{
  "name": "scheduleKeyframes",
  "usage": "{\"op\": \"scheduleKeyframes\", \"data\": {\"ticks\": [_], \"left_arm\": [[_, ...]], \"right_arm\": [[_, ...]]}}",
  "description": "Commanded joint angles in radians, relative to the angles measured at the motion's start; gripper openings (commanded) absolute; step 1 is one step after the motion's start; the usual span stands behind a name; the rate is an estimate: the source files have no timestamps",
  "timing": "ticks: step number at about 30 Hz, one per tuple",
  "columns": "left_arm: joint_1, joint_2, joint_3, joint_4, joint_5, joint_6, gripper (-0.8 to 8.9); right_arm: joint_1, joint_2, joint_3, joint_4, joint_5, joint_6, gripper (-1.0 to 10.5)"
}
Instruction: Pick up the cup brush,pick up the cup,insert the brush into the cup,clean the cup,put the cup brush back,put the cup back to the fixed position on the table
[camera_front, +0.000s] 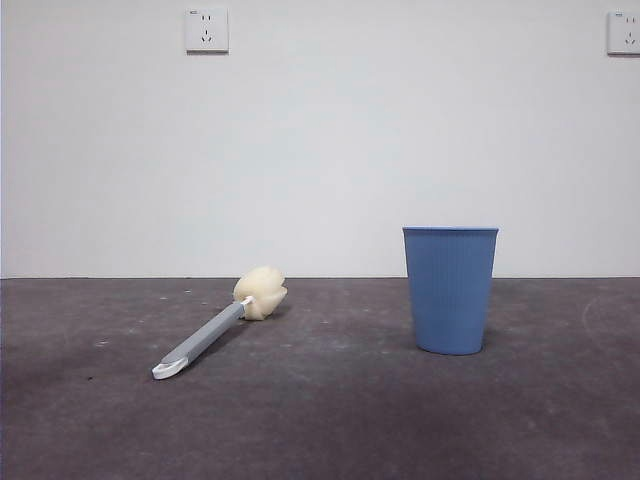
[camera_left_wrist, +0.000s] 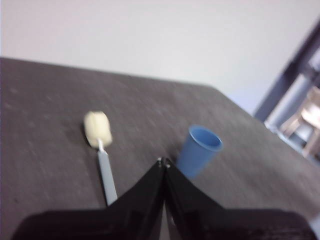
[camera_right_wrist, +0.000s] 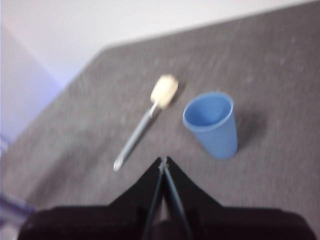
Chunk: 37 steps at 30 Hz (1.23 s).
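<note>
The cup brush (camera_front: 215, 333) lies flat on the table (camera_front: 320, 420), left of centre, its cream sponge head toward the back and its white looped end toward the front. The blue ribbed cup (camera_front: 450, 289) stands upright to its right, mouth up and nothing inside. Neither arm shows in the front view. My left gripper (camera_left_wrist: 163, 161) hovers high above the table, shut and holding nothing, with the cup brush (camera_left_wrist: 101, 150) and cup (camera_left_wrist: 199, 151) beyond its tips. My right gripper (camera_right_wrist: 164, 161) is likewise shut and bare, above and short of the cup (camera_right_wrist: 212, 122) and cup brush (camera_right_wrist: 145, 120).
A plain white wall with two sockets (camera_front: 206, 30) stands behind the table. The table's far edge and corner show in both wrist views, with furniture (camera_left_wrist: 300, 115) past the corner in the left wrist view.
</note>
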Motion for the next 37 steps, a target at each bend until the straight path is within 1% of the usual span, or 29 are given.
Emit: {"op": "scheduleKeyframes", "data": {"ticks": [1,5,8,10,13,19,20,21,23,25,26,32,37], "left_arm": [[0.001,0.039,0.064,-0.115,0.064,0.137,-0.07],[0.001,0.092,0.149,-0.286,0.133,0.25,-0.07],[0.0,0.122,0.2,-0.418,0.134,0.33,-0.07],[-0.005,0.134,0.222,-0.486,0.132,0.363,-0.07],[-0.019,0.14,0.239,-0.542,0.128,0.375,-0.07],[-0.021,0.14,0.24,-0.555,0.127,0.374,0.04],[-0.021,0.14,0.24,-0.555,0.128,0.371,0.24],[-0.021,0.14,0.24,-0.555,0.128,0.369,0.73],[-0.021,0.14,0.24,-0.554,0.13,0.356,2.65],[-0.021,0.14,0.24,-0.55,0.129,0.328,4.96],[-0.021,0.14,0.24,-0.549,0.129,0.313,5.46],[-0.021,0.14,0.24,-0.55,0.129,0.31,5.4],[-0.021,0.14,0.24,-0.55,0.129,0.31,5.39]], "right_arm": [[0.023,0.056,0.09,-0.17,-0.003,-0.155,-0.1],[0.06,0.111,0.169,-0.352,-0.003,-0.234,-0.1],[0.084,0.129,0.187,-0.446,-0.003,-0.262,-0.1],[0.096,0.129,0.187,-0.498,-0.001,-0.285,-0.1],[0.111,0.129,0.187,-0.537,0.001,-0.303,-0.1],[0.119,0.129,0.187,-0.535,0.001,-0.3,0.2],[0.119,0.129,0.187,-0.534,0.001,-0.297,0.6],[0.119,0.129,0.187,-0.53,0.001,-0.292,1.2],[0.119,0.129,0.187,-0.522,0.0,-0.279,3.1],[0.119,0.129,0.187,-0.521,0.0,-0.274,4.9],[0.119,0.129,0.187,-0.521,0.0,-0.274,5.4],[0.119,0.129,0.187,-0.521,-0.001,-0.266,5.4],[0.119,0.129,0.187,-0.521,0.001,-0.245,5.4]]}}
